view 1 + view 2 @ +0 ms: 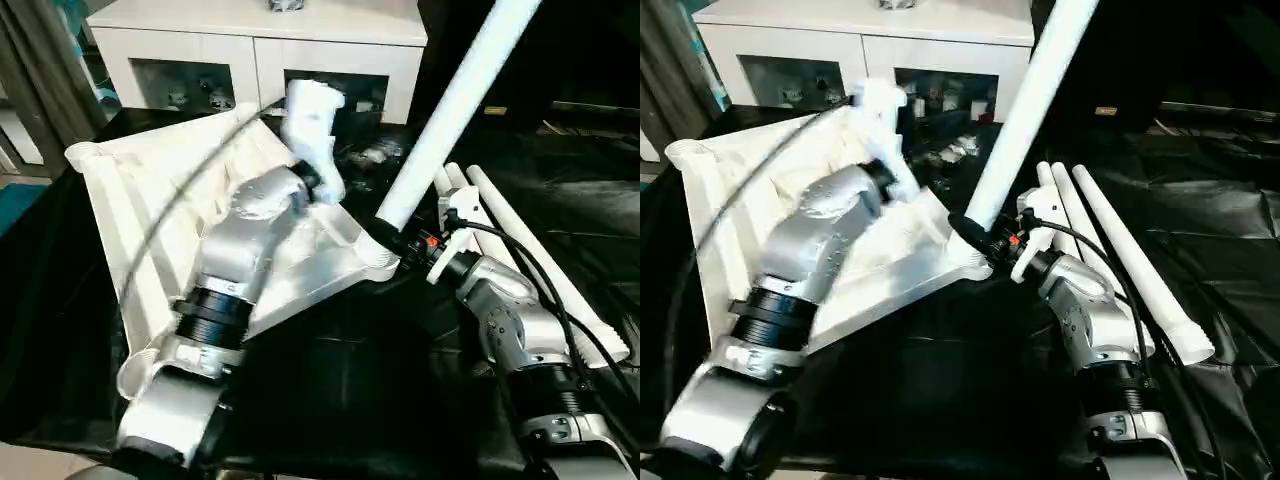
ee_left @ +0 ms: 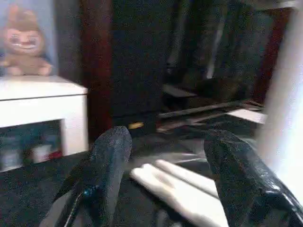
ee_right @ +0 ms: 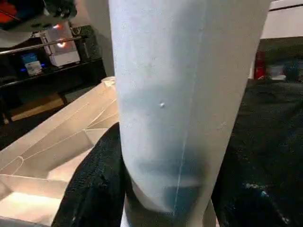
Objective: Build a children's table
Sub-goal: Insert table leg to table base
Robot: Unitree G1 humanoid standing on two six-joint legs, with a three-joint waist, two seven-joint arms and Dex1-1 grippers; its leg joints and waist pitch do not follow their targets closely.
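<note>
The white table top [image 1: 130, 200] lies upside down and tilted on black cloth, ribbed underside up. At its near right corner socket [image 1: 378, 260], a white leg [image 1: 460, 100] rises steeply up and to the right. My right gripper [image 3: 165, 189] is shut on that leg just above the socket, one black finger [image 3: 90, 184] on each side. Three more legs [image 1: 530, 260] lie side by side on the cloth to the right. My left arm reaches over the table top, and my left gripper [image 2: 165, 142] is open and holds nothing, above the top's far right edge.
A white cabinet [image 1: 260, 40] with glass doors stands behind the table top, with a plush toy [image 2: 23, 45] on it. Black cloth [image 1: 350, 380] covers the work surface. Cables run along both forearms. Dark furniture stands at the back right.
</note>
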